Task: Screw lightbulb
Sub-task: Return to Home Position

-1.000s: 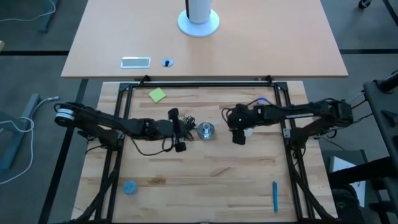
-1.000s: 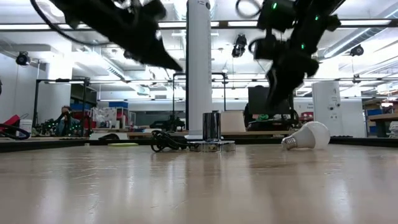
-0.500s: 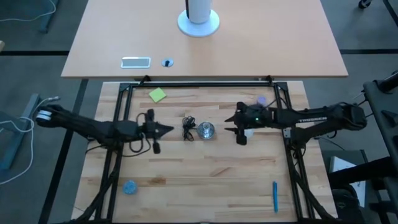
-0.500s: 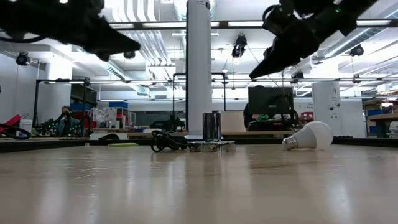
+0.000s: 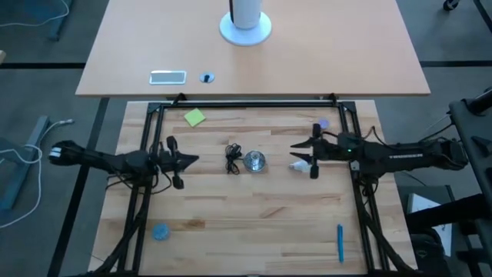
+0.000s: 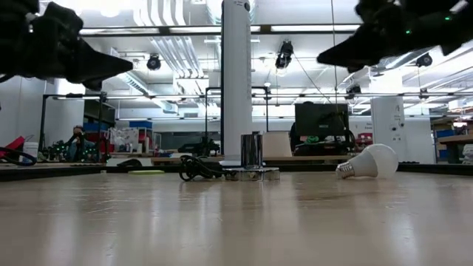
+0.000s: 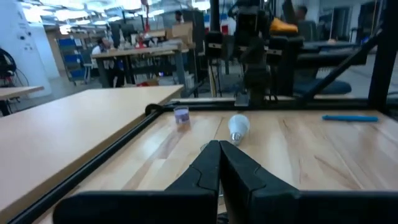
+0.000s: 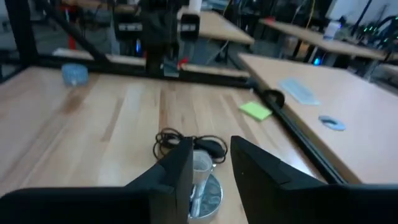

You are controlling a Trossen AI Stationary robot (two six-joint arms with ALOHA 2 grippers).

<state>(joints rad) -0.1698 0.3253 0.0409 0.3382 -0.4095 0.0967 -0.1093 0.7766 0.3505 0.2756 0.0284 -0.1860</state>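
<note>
The whitish lightbulb (image 5: 300, 164) lies on its side on the wooden table, right of the shiny silver socket (image 5: 254, 161) with its black cord (image 5: 233, 160). It also shows in the low view (image 6: 369, 161) and in the left wrist view (image 7: 238, 126). My right gripper (image 5: 297, 147) hovers level above the bulb, pointing at the socket (image 8: 202, 180), its fingers apart and empty. My left gripper (image 5: 192, 159) hovers left of the cord, pointing right, its fingers shut and empty (image 7: 219, 146).
A small purple disc (image 5: 323, 123) lies behind the bulb. A green note (image 5: 194, 117) lies at the far left, a blue disc (image 5: 160, 231) at the near left and a blue pen (image 5: 340, 242) at the near right. Black frame rails (image 5: 246, 104) border the table.
My left arm has drawn back from the middle and my right arm has risen. My left gripper has gone from beside the socket toward the table's left edge. My right gripper has tipped from pointing down over the bulb to level. The bulb stays lying on the table.
</note>
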